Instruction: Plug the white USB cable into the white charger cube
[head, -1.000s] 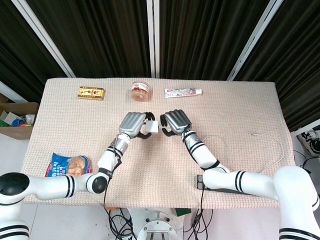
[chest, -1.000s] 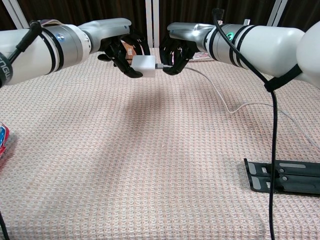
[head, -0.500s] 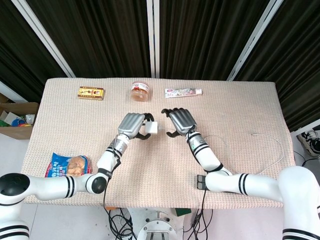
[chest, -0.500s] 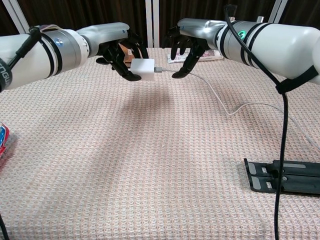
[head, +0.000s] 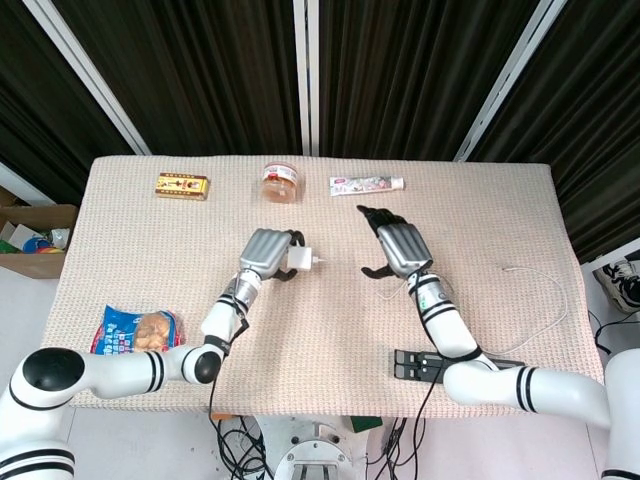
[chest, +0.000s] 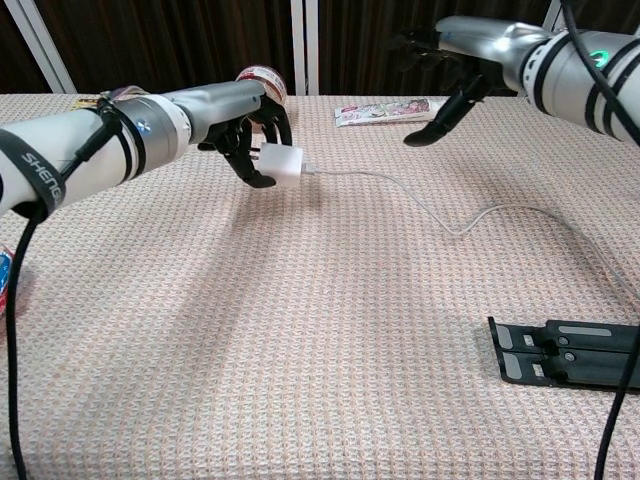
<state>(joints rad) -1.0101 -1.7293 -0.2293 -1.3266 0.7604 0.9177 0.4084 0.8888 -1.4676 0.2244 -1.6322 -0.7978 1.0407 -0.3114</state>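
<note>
Above the middle of the woven surface (chest: 300, 330) the white charger cube (chest: 281, 163) is held by the left hand (head: 266, 252), whose dark fingers are clamped around its sides. The plug of the white USB cable (chest: 440, 215) appears to be seated in the cube's face that looks toward the right hand (head: 398, 247), and the cord runs away from it in loose curves over the cloth. The right hand is raised well apart from the cube, with fingers spread and nothing in them. The cube is judged to be light, hard and smooth, so it is best gripped on two opposite flat sides. The cable is thin and limp; it should be taken at the stiff plug, not at the cord.
</note>
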